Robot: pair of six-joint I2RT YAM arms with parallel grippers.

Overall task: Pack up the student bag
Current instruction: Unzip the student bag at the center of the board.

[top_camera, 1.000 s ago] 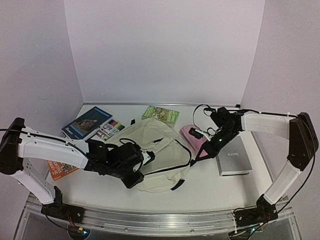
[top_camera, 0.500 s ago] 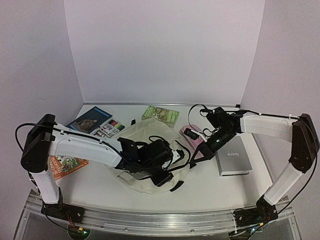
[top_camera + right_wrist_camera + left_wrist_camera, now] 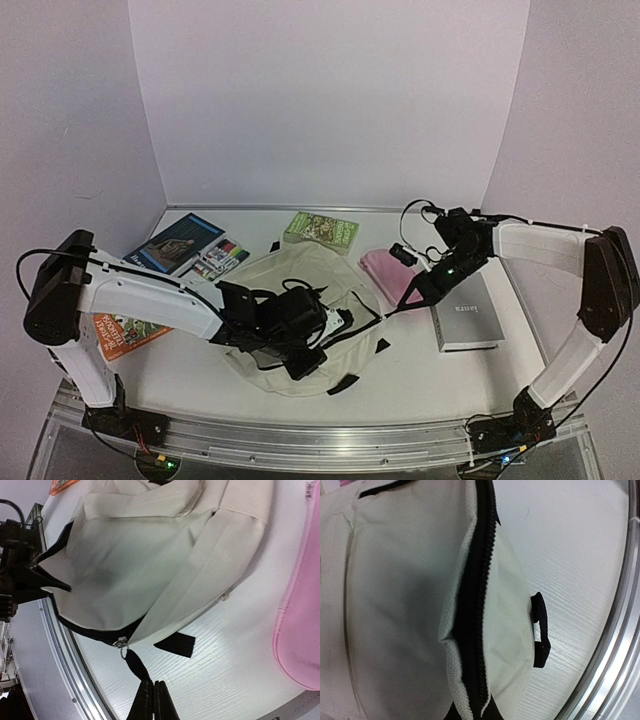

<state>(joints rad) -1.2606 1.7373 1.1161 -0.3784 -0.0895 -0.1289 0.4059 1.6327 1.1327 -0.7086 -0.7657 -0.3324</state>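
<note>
Cream student bag [image 3: 300, 270]: my right end effector [image 3: 151, 690], just off its right edge, pinches black zip pull [image 3: 134, 664]; left end effector [image 3: 303, 362] clenched over bag middle.

At the middle of the white table [image 3: 430, 365], cream fabric student bag [image 3: 300, 268]. Just right of it, pink oval pencil case [image 3: 385, 272]; further right, grey hardcover book [image 3: 466, 314]. Behind the bag, green paperback book [image 3: 321, 230]. Back left, blue hardcover book [image 3: 175, 243] beside clear marker pack [image 3: 222, 257]; at left edge, orange paper booklet [image 3: 125, 334].

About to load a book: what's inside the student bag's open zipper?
In the zipper gap of the student bag, the left wrist view shows only black zipper tape and shadowed cream fabric. No contents show, but cream fabric covers most of the interior, so items could be hidden.
</note>
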